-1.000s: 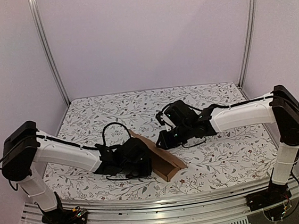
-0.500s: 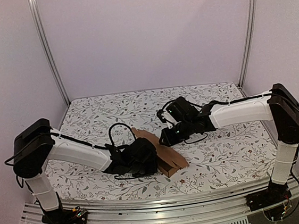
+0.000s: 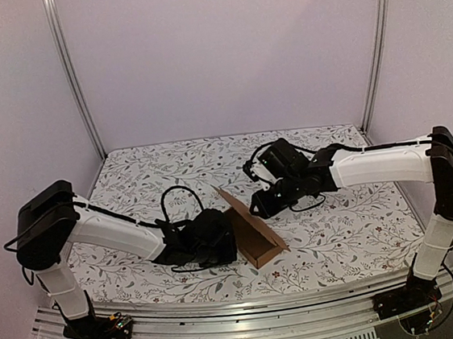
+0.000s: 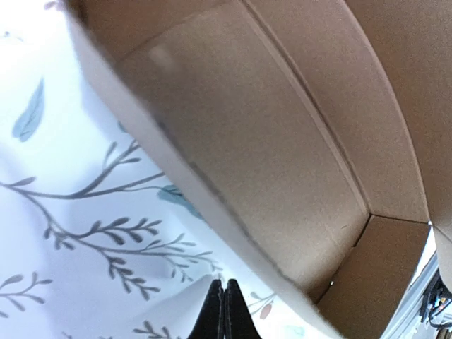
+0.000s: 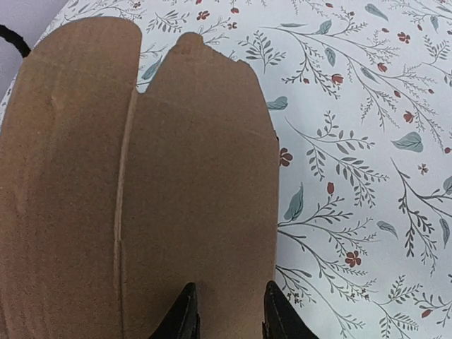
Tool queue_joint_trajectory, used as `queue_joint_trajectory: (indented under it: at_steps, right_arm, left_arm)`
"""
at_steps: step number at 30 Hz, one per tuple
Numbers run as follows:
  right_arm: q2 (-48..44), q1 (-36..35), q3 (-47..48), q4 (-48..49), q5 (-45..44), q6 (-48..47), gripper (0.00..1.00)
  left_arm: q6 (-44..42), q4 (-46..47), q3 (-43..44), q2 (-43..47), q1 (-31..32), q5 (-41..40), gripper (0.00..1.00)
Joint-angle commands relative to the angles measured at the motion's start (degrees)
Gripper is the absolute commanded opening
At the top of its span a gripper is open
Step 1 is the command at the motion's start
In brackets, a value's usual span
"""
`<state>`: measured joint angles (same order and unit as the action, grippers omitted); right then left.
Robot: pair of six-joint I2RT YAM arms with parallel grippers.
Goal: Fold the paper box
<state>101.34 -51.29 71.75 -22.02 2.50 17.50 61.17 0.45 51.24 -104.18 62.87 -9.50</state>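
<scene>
The plain brown cardboard paper box [image 3: 254, 239] sits front-middle on the flowery table [image 3: 339, 238], one long flap up. The left claw [image 4: 223, 289] is pinched tight on nothing beside it; the right claw [image 5: 230, 289] gapes a little over the flap, only its tips showing

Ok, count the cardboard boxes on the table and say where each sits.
1. The paper box sits front-centre on the table, one panel raised; others could be hidden.
</scene>
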Motion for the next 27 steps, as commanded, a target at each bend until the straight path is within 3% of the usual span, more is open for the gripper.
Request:
queue_joint_trajectory:
  at_steps: [1, 11, 20, 27]
  right_arm:
    - [-4.99, 0.22, 0.03, -4.04, -3.14, -4.06, 0.32]
    - [-18.57, 0.24, -8.78, -8.25, -7.31, -9.88, 0.40]
    - [-31.84, -0.03, -17.85, -13.49, 1.85, -14.35, 0.40]
    - [-36.53, -6.96, -22.95, -10.76, -0.64, -16.64, 0.45]
  left_arm:
    - [-0.70, -0.27, -2.52, 3.54, -1.29, -0.80, 0.00]
    - [-5.85, -8.61, -4.32, 9.74, -3.39, -3.06, 0.01]
    - [-11.98, -15.24, -2.62, 15.19, -4.22, -8.27, 0.03]
    - [-14.49, -19.50, -2.12, 20.70, -5.16, -12.26, 0.05]
